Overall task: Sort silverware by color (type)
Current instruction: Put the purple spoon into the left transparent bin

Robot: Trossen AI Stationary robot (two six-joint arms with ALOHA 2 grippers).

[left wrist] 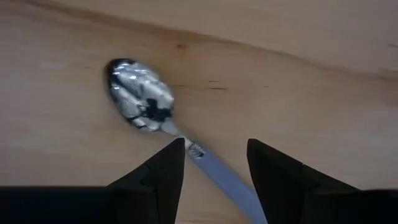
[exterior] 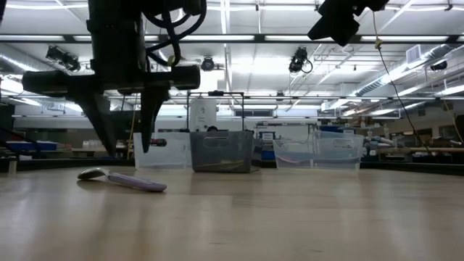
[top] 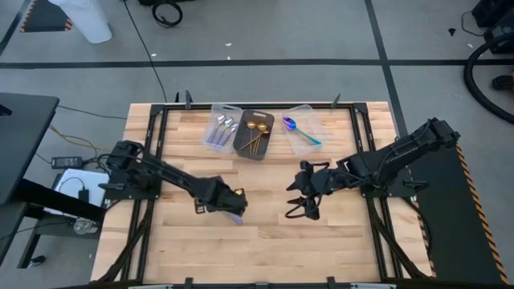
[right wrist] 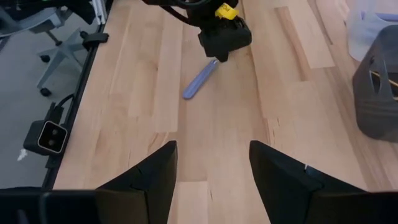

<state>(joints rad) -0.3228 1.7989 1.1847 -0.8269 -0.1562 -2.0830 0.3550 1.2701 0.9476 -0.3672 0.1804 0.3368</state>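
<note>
1. The left gripper (top: 230,206) hangs low over the wooden tabletop (top: 265,249), left of its middle, directly above a lavender-handled spoon (top: 235,217).
2. In the left wrist view that gripper's two dark fingers (left wrist: 163,177) stand apart, one on each side of the spoon's handle; the silver bowl (left wrist: 140,94) lies just beyond the fingertips. The gripper is open and holds nothing.
3. The low view shows the same spoon (exterior: 123,179) lying flat on the tabletop with its bowl toward the picture's left, and the fingertips (exterior: 147,138) hanging above it without touching.
4. The right gripper (top: 303,207) hovers over the tabletop right of the middle, well apart from the spoon. In the right wrist view its fingers (right wrist: 152,180) are spread with only bare wood between them, so it is open and empty; the lavender handle (right wrist: 199,80) shows farther off beneath the other arm.
5. Three bins stand in a row at the far edge of the tabletop. The clear bin on the left (top: 214,136) holds lavender-handled spoons (top: 222,130).
6. The dark bin in the middle (top: 241,144) holds gold spoons (top: 256,130).
7. The clear bin on the right (top: 315,122) holds a spoon with a purple bowl and a teal handle (top: 299,132).
</note>
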